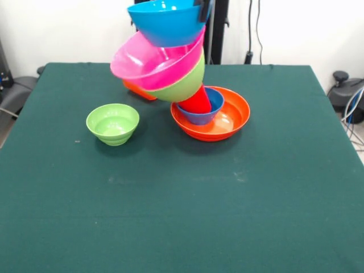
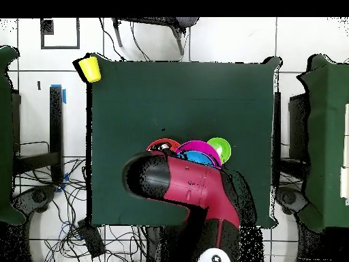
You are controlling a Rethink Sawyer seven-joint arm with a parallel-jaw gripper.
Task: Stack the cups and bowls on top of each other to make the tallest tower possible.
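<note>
The tower leans far to the left in the front view. A wide orange bowl (image 1: pixel 230 120) is its base. In it sits a small dark blue bowl (image 1: pixel 211 111) with a tilted red cup (image 1: pixel 198 101). Above these come the large green bowl (image 1: pixel 185 84), the huge pink bowl (image 1: pixel 142 62) and the large blue bowl (image 1: pixel 165 25) on top. My gripper (image 1: pixel 203 10) is at the blue bowl's right rim and grips it. A small green bowl (image 1: pixel 112 123) stands alone to the left. An orange cup (image 1: pixel 136 90) shows partly behind the tower. The light green cup is out of view.
In the overhead view my red arm (image 2: pixel 187 181) covers most of the tower; only the pink and orange rims, part of the blue bowl and the small green bowl (image 2: pixel 219 148) show. A yellow cup (image 2: pixel 89 68) sits off the table's far left corner. Chairs and cables ring the green table (image 1: pixel 182 216).
</note>
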